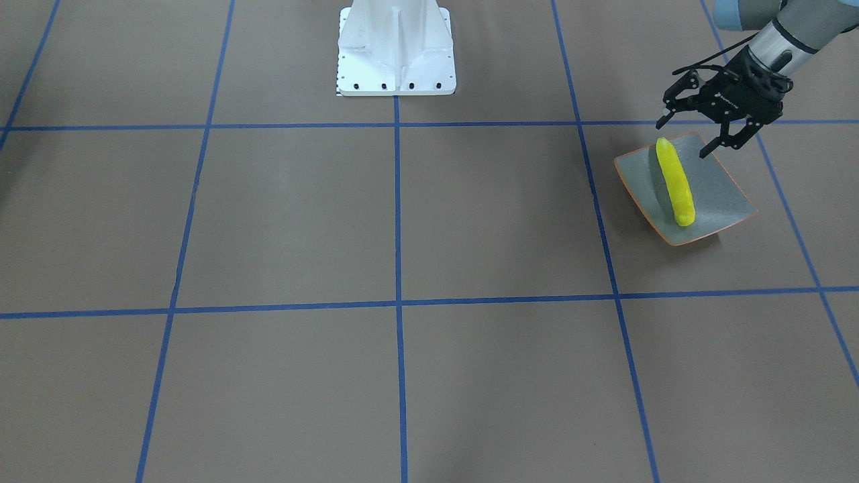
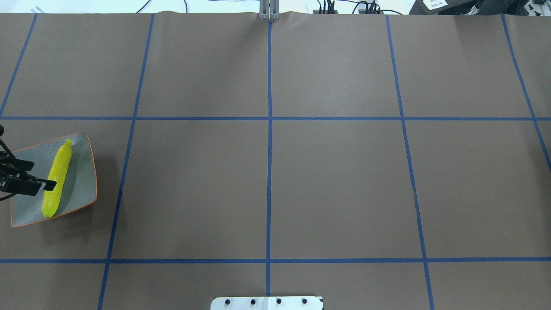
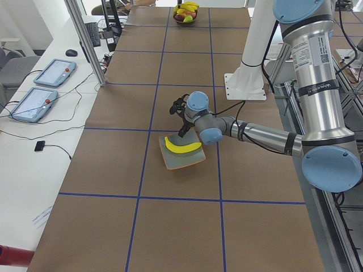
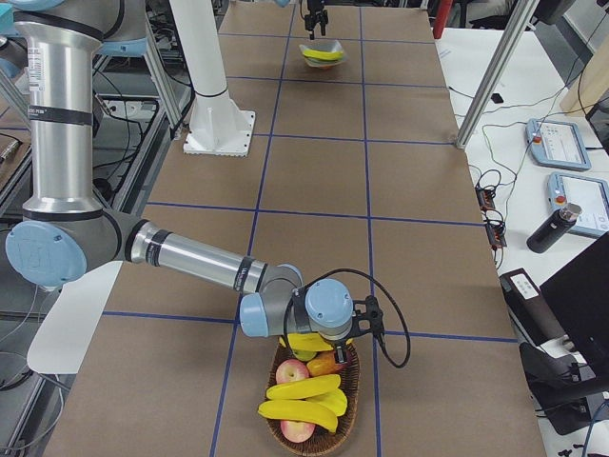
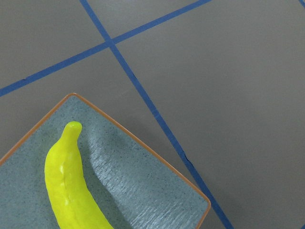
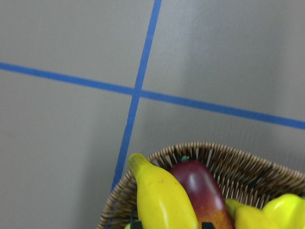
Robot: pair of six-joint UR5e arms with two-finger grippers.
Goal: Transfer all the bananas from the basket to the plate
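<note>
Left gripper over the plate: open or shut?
Open. The left gripper hangs above the plate with jaws wide apart, nothing between them; the banana lies free.

A long table (image 1: pixel 268 215), with the robot's base (image 1: pixel 396 60) midway along one side. At the end on the robot's left sits the plate (image 1: pixel 721 184). One banana (image 1: pixel 674 181) lies across its middle, and the left gripper (image 1: pixel 682 139) hangs above it. At the opposite end, well apart, sits the basket (image 4: pixel 350 395). Bananas (image 4: pixel 304 388) are piled in it among other fruit (image 4: pixel 297 430), and the right gripper (image 4: pixel 333 338) hangs low over the basket's end nearer the table's middle.
</note>
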